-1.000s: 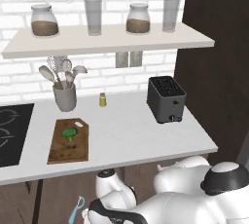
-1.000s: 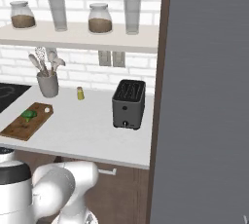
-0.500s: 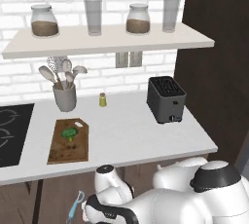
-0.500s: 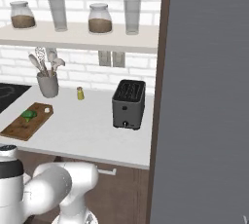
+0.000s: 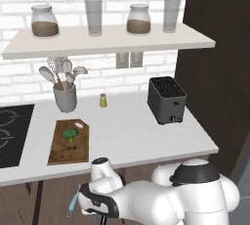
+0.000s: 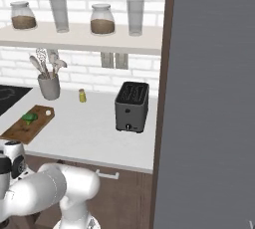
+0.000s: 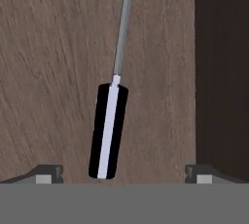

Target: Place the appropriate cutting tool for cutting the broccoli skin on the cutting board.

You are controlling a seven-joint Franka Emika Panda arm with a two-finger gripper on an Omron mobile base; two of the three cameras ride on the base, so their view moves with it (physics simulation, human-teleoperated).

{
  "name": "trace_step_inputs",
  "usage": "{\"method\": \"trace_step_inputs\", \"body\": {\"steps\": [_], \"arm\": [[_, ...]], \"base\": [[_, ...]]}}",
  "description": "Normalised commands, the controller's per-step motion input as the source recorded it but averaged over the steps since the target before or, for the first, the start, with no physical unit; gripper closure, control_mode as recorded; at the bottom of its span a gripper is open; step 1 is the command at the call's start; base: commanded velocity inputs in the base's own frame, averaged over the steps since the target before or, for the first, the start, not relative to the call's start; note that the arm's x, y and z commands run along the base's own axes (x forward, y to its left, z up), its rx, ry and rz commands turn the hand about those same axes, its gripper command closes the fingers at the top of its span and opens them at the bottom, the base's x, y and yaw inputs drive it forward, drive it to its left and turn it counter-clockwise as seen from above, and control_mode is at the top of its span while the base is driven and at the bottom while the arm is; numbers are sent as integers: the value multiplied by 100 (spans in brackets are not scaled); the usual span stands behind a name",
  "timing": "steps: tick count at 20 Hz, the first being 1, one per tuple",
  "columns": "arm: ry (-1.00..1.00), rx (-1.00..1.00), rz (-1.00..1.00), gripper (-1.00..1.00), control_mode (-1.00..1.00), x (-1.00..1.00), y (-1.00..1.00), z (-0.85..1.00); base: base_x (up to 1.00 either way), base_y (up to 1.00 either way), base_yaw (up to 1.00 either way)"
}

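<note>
The cutting tool is a small knife with a black handle and a slim silver-grey blade, and it lies flat on a brown wooden surface in the hand view. My gripper is open right over the handle's end, with its fingertips wide apart on either side and touching nothing. The dark brown cutting board lies on the white counter left of the middle. The green broccoli sits on the board's far half. My arm reaches down in front of the counter's edge, below the board.
A light blue peeler lies just left of my wrist, below the counter's edge. On the counter stand a grey utensil holder, a small yellow shaker and a black toaster. A black cooktop lies at the far left.
My arm's elbow has swung a little to the left while the hand stayed low. The things on the counter have not moved, and the jaws stay wide.
</note>
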Motion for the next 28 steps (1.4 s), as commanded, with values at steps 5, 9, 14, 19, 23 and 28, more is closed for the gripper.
{"method": "trace_step_inputs", "body": {"steps": [5, 9, 14, 19, 23, 28], "arm": [[0, 0, 8, -100, -100, -24, 27, 0], [0, 0, 4, -100, -100, -22, 28, 0], [-2, 2, 0, -100, -100, -3, -6, -9], [0, 3, 0, -100, -100, -2, -16, -16], [0, 1, 0, -100, -100, -4, -14, -27], [0, 0, 0, -100, -100, 1, -2, -39]], "base": [[0, 0, 0], [0, 0, 0], [0, 0, 0], [0, 0, 0], [0, 0, 0], [0, 0, 0]]}}
